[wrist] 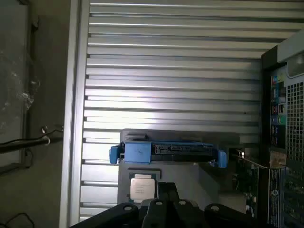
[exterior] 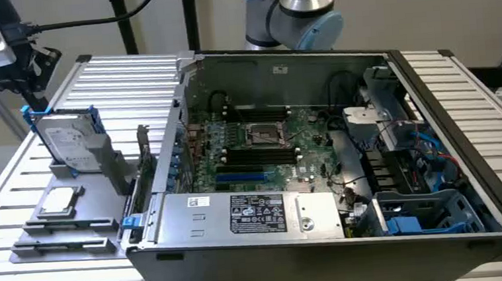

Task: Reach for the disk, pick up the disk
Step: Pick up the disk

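In the exterior view, the disk point(exterior: 68, 141) stands upright on its edge in a slot of the grey fixture point(exterior: 104, 190), at 9 o'clock from the open computer case point(exterior: 329, 241). Its labelled face is turned towards the viewer, and the blue carrier frame runs along its edges. A small square processor chip point(exterior: 61, 201) lies flat on the same fixture, at 6 o'clock from the disk and near it. Fixture and case both rest on the slatted metal table point(exterior: 122, 76). The arm's base joint point(exterior: 299, 11) rises behind the case at 12 o'clock.

The gripper point(exterior: 30, 86) hangs at 11 o'clock from the disk, above it and apart from it, with no contact. The jaws are fully closed and have hold of nothing.

The wrist view looks down on the disk point(wrist: 166, 152) edge-on, blue frame ends showing on both sides. The processor chip point(wrist: 142, 186) lies just beside it. The gripper point(wrist: 166, 192) sits over the fixture, fingers together, short of the disk.
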Action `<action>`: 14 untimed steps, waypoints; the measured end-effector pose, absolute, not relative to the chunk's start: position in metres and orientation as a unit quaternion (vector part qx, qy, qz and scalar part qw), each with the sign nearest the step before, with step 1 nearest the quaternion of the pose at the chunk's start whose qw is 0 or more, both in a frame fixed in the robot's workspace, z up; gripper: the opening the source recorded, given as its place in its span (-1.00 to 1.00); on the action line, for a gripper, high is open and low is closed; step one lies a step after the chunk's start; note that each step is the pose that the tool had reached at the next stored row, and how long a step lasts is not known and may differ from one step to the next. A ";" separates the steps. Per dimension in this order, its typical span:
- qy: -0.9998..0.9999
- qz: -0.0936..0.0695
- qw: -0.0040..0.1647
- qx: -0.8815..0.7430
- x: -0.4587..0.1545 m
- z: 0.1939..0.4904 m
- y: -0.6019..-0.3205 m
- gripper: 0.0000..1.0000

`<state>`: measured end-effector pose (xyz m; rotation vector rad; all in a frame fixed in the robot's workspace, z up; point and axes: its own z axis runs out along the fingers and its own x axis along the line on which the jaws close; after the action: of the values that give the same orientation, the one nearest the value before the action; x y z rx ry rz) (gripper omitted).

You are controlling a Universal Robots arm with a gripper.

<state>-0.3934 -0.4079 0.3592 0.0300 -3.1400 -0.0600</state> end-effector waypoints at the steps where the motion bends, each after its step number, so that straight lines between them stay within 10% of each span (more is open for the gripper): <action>1: -1.000 -0.019 0.000 0.010 -0.393 0.359 -0.408 -0.79; 14: -1.000 -0.019 0.000 0.010 -0.393 0.359 -0.408 -0.79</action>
<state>-0.3934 -0.4079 0.3593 0.0300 -3.1400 -0.0600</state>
